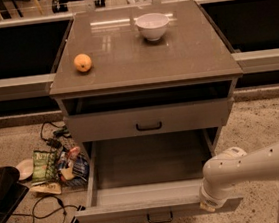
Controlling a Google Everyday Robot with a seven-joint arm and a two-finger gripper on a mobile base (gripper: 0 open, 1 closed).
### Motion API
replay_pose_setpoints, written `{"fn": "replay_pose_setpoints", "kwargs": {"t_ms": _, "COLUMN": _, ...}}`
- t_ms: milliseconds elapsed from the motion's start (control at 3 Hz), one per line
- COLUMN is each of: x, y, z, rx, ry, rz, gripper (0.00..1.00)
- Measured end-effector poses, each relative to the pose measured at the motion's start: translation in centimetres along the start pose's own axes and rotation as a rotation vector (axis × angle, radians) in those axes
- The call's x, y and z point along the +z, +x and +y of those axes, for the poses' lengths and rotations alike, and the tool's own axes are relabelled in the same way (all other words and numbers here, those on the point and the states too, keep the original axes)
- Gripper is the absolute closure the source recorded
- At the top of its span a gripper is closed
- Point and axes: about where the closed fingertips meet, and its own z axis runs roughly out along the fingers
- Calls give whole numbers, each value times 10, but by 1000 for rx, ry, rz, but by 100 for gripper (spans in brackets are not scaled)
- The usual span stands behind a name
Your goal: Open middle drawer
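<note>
The grey cabinet (145, 77) has its top drawer (148, 120) pushed in. Below it the middle drawer (150, 162) stands pulled far out towards me and shows a plain grey, empty inside. Its front (116, 214) is nearest me, with a small black handle (159, 217) at its lower edge. My white arm (251, 168) reaches in from the right. My gripper (209, 205) is at the right end of the drawer's front, pointing down behind the wrist. The lowest drawer is hidden under the open one.
An orange (82, 62) and a white bowl (152, 25) sit on the cabinet top. Snack bags (55, 166), a white dish (24, 168) and black cables (48, 214) lie on the floor at the left. A dark object (1, 199) stands at the far left.
</note>
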Motion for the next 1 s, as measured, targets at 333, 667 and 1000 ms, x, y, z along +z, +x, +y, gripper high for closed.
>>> {"fn": "replay_pose_setpoints", "kwargs": {"t_ms": 333, "x": -2, "y": 0, "z": 0, "rx": 0, "ry": 0, "rz": 0, "gripper": 81}}
{"fn": "replay_pose_setpoints", "kwargs": {"t_ms": 667, "x": -2, "y": 0, "z": 0, "rx": 0, "ry": 0, "rz": 0, "gripper": 58}}
{"fn": "replay_pose_setpoints", "kwargs": {"t_ms": 1000, "x": -2, "y": 0, "z": 0, "rx": 0, "ry": 0, "rz": 0, "gripper": 34}}
